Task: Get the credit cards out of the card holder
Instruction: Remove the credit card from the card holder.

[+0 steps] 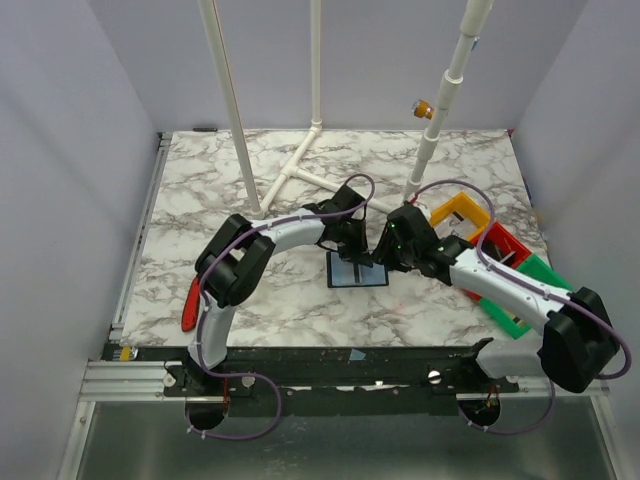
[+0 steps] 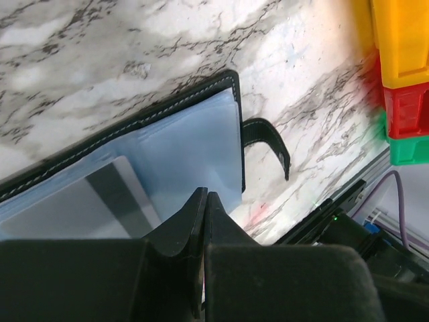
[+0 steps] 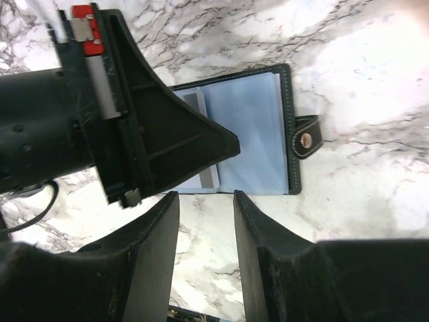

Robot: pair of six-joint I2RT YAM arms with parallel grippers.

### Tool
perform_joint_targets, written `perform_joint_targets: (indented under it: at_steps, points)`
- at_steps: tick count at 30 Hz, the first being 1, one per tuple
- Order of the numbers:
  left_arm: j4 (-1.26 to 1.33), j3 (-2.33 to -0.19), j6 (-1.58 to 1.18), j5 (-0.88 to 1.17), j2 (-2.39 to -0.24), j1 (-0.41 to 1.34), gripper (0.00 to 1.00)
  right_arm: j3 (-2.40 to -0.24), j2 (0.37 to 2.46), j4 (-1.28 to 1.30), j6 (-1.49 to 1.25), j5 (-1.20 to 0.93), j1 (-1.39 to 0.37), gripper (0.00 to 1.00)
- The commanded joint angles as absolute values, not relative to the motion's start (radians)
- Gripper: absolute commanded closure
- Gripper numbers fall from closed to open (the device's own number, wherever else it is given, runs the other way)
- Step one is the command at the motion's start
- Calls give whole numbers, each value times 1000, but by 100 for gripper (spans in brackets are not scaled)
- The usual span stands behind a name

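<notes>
The card holder (image 1: 358,271) lies open on the marble table, bluish inside, its snap tab (image 3: 306,139) sticking out to one side. A pale blue-grey credit card (image 2: 67,215) with a dark stripe shows in its slots, and also in the right wrist view (image 3: 208,177). My left gripper (image 2: 204,196) is shut with nothing seen between its fingers; its tip is over the open holder (image 2: 194,134), touching or just above it. My right gripper (image 3: 204,198) is open and empty, just off the holder's (image 3: 258,127) long edge, facing the left gripper (image 3: 224,144). No tan card shows.
Yellow (image 1: 462,212), red (image 1: 502,245) and green (image 1: 535,282) bins stand at the right, beside my right arm. A white pipe frame (image 1: 300,165) rises at the back. A red object (image 1: 190,305) lies at the front left.
</notes>
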State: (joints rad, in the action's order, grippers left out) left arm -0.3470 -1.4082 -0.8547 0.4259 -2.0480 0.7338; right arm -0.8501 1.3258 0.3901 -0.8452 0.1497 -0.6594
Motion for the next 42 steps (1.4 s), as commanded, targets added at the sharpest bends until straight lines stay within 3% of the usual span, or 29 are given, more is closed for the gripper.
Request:
perform_joint_targets:
  at_steps: [1,11,23,42]
  points:
    - [-348,-1458,-880,455,-2109,748,100,-855,1257,473,-829,249,-655,58]
    - [-368,-1441,-859,423,-2037,737,100,-853,1254,441,-805,179,-652,58]
    - [-383,-1174,-790,308,-1787,642,99,-777,1377,157,-813,-131,-589,58]
    - [-345,-1180,-772,348,-1871,632,100,-741,1564,8,-807,-236,-526,58]
